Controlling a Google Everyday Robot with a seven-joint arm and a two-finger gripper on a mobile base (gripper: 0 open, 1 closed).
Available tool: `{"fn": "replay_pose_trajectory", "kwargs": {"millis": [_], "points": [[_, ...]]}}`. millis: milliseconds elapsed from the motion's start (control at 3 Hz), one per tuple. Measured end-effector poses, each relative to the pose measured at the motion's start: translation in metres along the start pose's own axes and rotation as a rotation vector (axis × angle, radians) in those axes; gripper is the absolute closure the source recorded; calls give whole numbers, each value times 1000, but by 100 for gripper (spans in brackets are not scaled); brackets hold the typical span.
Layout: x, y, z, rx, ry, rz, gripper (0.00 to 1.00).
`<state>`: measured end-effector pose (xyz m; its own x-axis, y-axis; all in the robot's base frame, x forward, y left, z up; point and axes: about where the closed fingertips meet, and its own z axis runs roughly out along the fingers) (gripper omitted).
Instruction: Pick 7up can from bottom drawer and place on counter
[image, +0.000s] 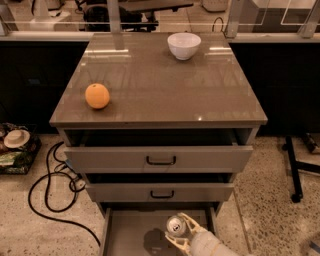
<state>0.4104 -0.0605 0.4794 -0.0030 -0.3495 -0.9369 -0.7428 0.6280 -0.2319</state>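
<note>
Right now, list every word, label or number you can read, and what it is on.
No text can be read.
Can, gripped by the gripper in the bottom drawer: only its silver top shows, no brand visible.
Bowl, orange, counter, upper drawers: no markings.

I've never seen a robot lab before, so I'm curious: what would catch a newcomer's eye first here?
Likely the bright orange at the front left of the counter, with a white bowl at its back edge. Then, lowest in view, the robot's pale end effector reaches into the open bottom drawer, its fingers either side of a shiny 7up can.
</note>
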Motion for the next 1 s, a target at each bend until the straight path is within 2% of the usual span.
{"fn": "replay_pose_trajectory", "kwargs": {"millis": [333,667,1000], "points": [[-16,-12,-20,61,20,-5,100],[-34,-23,-54,153,6,1,100],[-34,-23,-54,153,6,1,100]]}}
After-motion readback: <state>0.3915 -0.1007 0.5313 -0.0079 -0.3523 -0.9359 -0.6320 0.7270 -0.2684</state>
